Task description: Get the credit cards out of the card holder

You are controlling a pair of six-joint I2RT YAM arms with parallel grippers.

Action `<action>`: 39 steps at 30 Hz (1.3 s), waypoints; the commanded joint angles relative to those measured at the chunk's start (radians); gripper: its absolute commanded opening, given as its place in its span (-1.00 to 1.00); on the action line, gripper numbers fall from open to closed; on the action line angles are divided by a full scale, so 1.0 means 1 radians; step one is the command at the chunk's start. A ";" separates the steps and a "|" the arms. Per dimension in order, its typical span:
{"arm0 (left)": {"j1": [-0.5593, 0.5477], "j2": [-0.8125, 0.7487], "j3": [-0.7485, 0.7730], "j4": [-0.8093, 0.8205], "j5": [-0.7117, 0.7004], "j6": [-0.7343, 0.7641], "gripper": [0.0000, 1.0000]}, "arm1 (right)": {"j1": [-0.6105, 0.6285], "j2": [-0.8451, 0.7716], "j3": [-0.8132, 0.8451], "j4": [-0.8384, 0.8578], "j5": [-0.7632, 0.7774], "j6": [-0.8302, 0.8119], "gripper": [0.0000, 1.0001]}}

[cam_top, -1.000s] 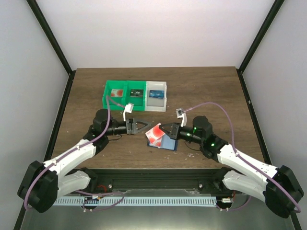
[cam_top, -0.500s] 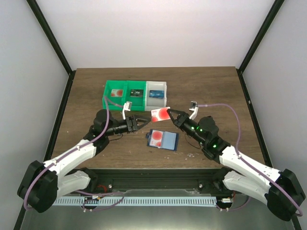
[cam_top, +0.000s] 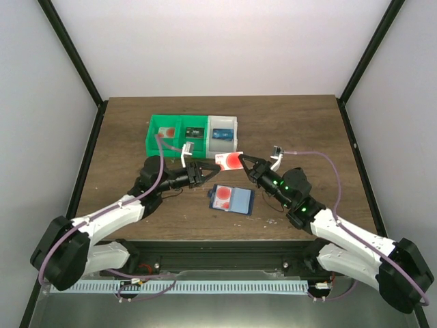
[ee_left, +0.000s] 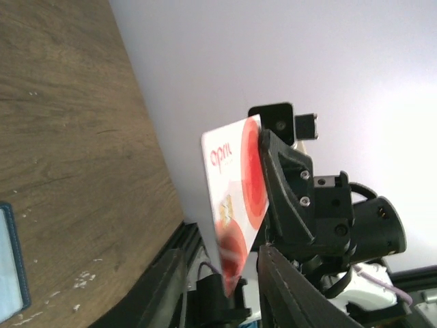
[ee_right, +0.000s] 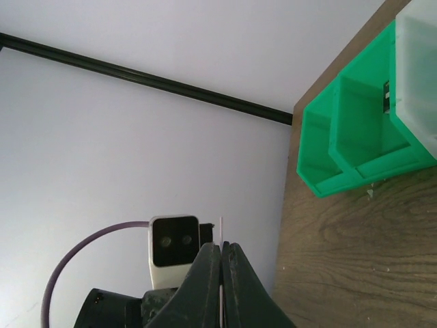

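my right jaws are pressed together on one short end of a credit card, pinching it up in the air. from my right wrist the card shows only as a thin pale line standing out of the closed tips. my left jaws stand apart, pointed at the same card. from my left wrist its lower end hangs between my two fingers with a gap on either side, touching neither as far as i can see.

the card is whitish-pink with a big red round spot, red lettering near one short edge and a small gold mark by the middle.

below and toward me, between my two arms, the card holder lies flat on the tabletop. it is dark navy with a paler blue panel, and a second card with a red spot sits in its left half.

beyond the held card stand a green bin and a white bin, side by side and touching. the card's far end hangs just beside the white bin's near corner. bare brown wood runs from the holder to the right edge and behind the bins to the far edge. black frame posts rise at the far corners against pale walls.
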 commanded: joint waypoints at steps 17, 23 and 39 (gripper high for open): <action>0.104 -0.017 0.033 0.006 0.091 0.109 -1.00 | 0.003 -0.053 -0.017 -0.088 -0.047 -0.070 0.07; 0.177 -0.020 0.129 -0.342 0.121 0.339 -1.00 | 0.004 -0.107 0.006 -0.263 -0.129 -0.222 0.82; 0.575 0.117 0.413 -0.895 0.089 0.662 -1.00 | 0.004 -0.218 0.029 -0.451 -0.203 -0.451 1.00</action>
